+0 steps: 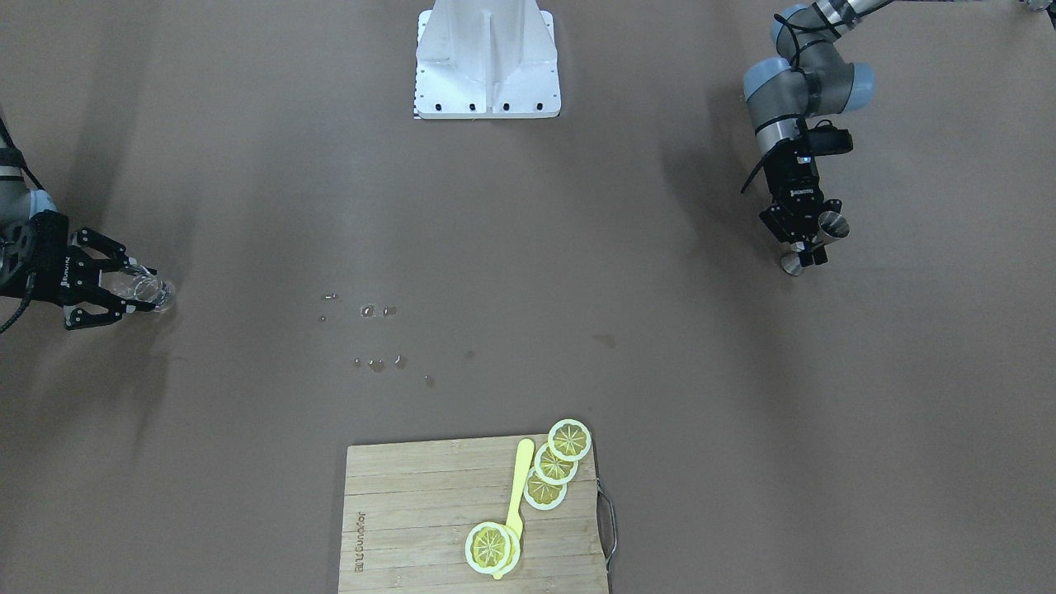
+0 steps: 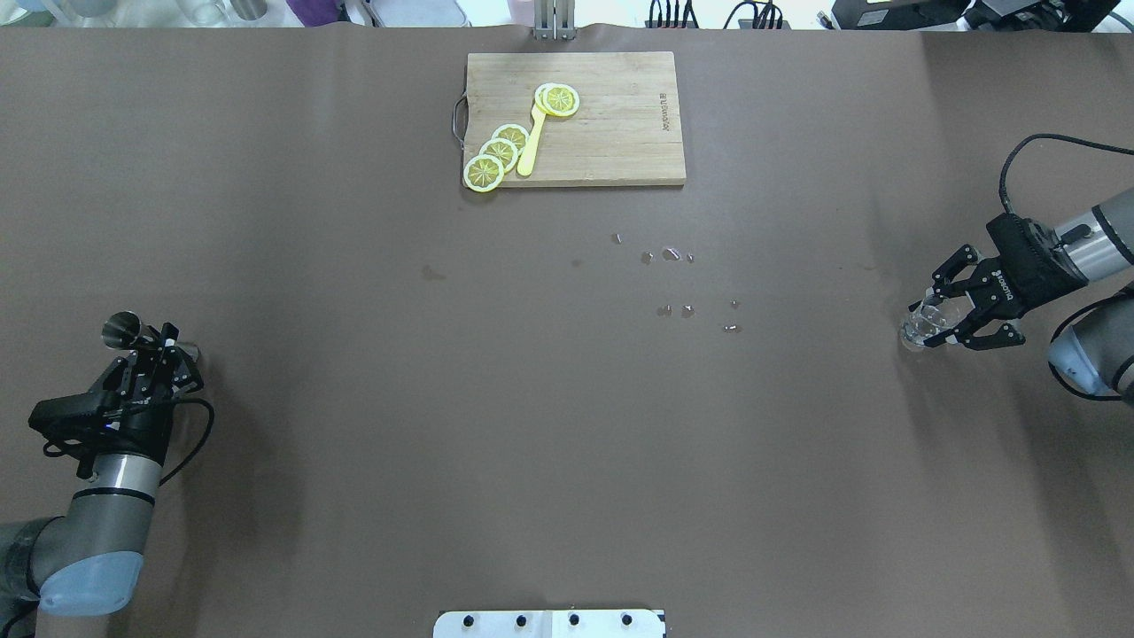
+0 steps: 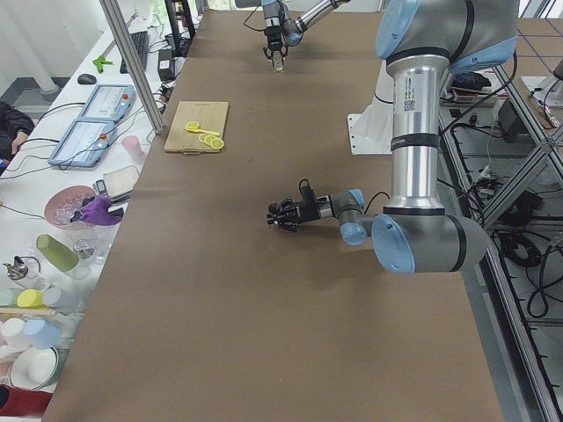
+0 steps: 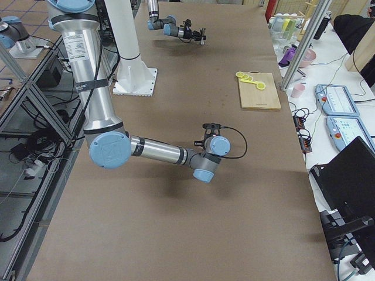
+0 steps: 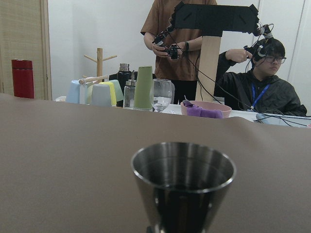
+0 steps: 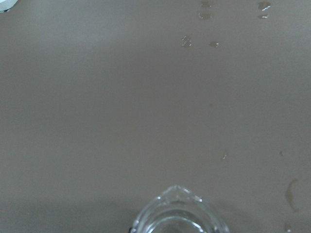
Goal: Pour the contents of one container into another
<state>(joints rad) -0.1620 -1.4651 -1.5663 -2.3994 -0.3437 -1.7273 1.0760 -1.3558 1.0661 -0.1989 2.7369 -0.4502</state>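
A two-ended, polished steel measuring cup (image 2: 121,330) stands close to the left edge of the brown-covered counter (image 2: 443,425), about midway between its near and far sides. The left tool (image 2: 164,347) reaches in level with the counter and is clamped on the cup's narrow waist. In the left wrist view the cup looks upright, its open mouth facing up. From the overhead views I cannot tell whether its lower end touches the counter.

Well apart from it, close to the right edge, a small clear drinking glass (image 2: 917,331) sits between the fingers of the right tool (image 2: 932,321). The fingers close on it from either side. The right wrist view shows only the glass's rim at the bottom of the picture, with bare counter beyond it.

Between the two, right of centre, small drops of liquid (image 2: 671,255) are scattered on the counter, and a darker stain (image 2: 432,272) lies left of centre.

At the far middle lies a rectangular wooden cutting board (image 2: 620,133) with a metal handle on its left end. Round yellow lemon slices (image 2: 499,152) overlap in a row near the board's left near corner, and another slice (image 2: 558,99) lies farther back. A pale yellow spoon (image 2: 532,149) lies between them, its far end under the single slice.
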